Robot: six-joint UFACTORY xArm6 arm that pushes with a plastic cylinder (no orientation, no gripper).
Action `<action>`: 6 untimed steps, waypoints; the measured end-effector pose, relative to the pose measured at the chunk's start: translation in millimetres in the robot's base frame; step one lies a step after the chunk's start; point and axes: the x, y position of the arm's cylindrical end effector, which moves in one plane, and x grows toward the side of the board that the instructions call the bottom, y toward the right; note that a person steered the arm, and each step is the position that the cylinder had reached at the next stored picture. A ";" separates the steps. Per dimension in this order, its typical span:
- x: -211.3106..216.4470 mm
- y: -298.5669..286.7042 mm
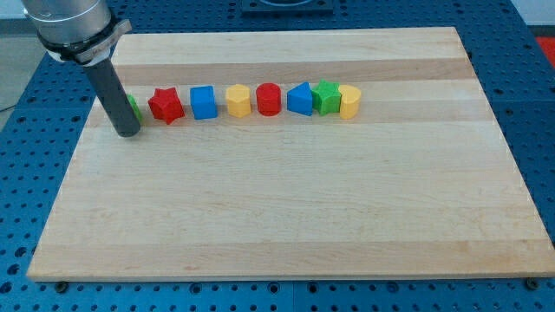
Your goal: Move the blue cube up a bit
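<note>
Fingers do not exist on this rig, so I cannot report any spread or pinch; my tip [127, 133] rests on the pale wooden board [277, 217], touching a partly hidden green block [134, 108]. Toward the view's right of my tip runs a row: red star block [166, 105], blue cube [204, 101], yellow block [238, 100], red cylinder [269, 99], blue wedge [300, 99], green block [326, 96], yellow block [349, 101].
</note>
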 end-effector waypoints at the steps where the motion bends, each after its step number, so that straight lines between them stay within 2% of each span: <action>1: 3.2 3.3; 3: 4.2 66.4; 4: -12.7 90.2; 6: -54.0 83.2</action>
